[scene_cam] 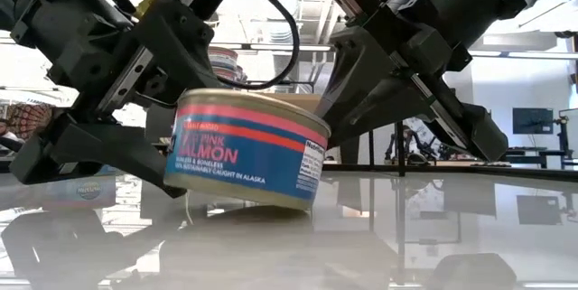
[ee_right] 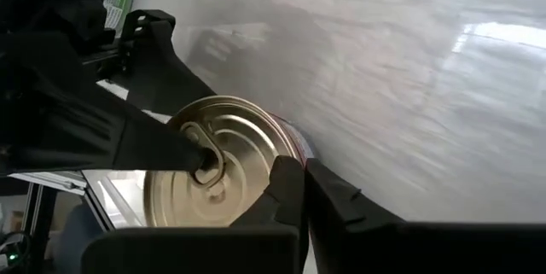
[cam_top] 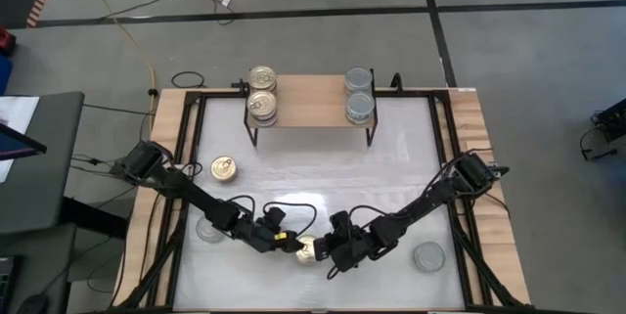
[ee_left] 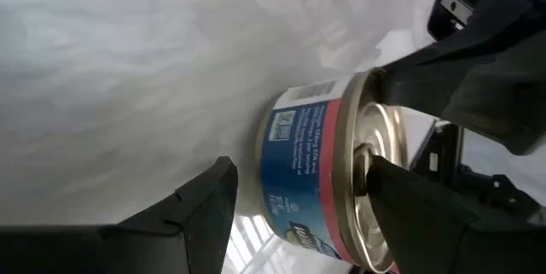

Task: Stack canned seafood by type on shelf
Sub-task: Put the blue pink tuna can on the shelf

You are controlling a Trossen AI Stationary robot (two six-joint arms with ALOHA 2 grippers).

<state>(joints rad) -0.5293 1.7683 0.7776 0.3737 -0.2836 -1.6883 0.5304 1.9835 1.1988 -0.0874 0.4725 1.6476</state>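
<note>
A blue-and-red salmon can (scene_cam: 244,150) with a gold pull-tab lid (ee_right: 213,171) sits tilted near the table's front edge (cam_top: 307,250), between my two grippers. My left gripper (cam_top: 290,243) comes at it from the left and is part open around it. My right gripper (cam_top: 328,252) stands on its right side, shut. The wooden shelf (cam_top: 313,99) at the far side carries two stacked gold-lid cans (cam_top: 262,94) on its left and two stacked silver-lid cans (cam_top: 359,94) on its right. My left gripper has the can between its two fingers, one on the lid at the pull tab (ee_right: 205,159) and the other under the bottom (ee_left: 264,163). The fingers reach in slanting down from the table's left. The can is tipped, left side raised, right lower edge (scene_cam: 302,205) at the table. My right gripper has its shut fingertips (ee_right: 290,180) against the rim of the lid (ee_right: 275,159) on the can's right side, slanting down from the right. Whether they pinch the rim or only rest against it, I cannot tell.
A gold-lid can (cam_top: 224,168) stands on the table's left half. One silver-lid can (cam_top: 209,228) sits under my left arm, another (cam_top: 428,255) at the front right. Open tabletop lies between the shelf and the grippers.
</note>
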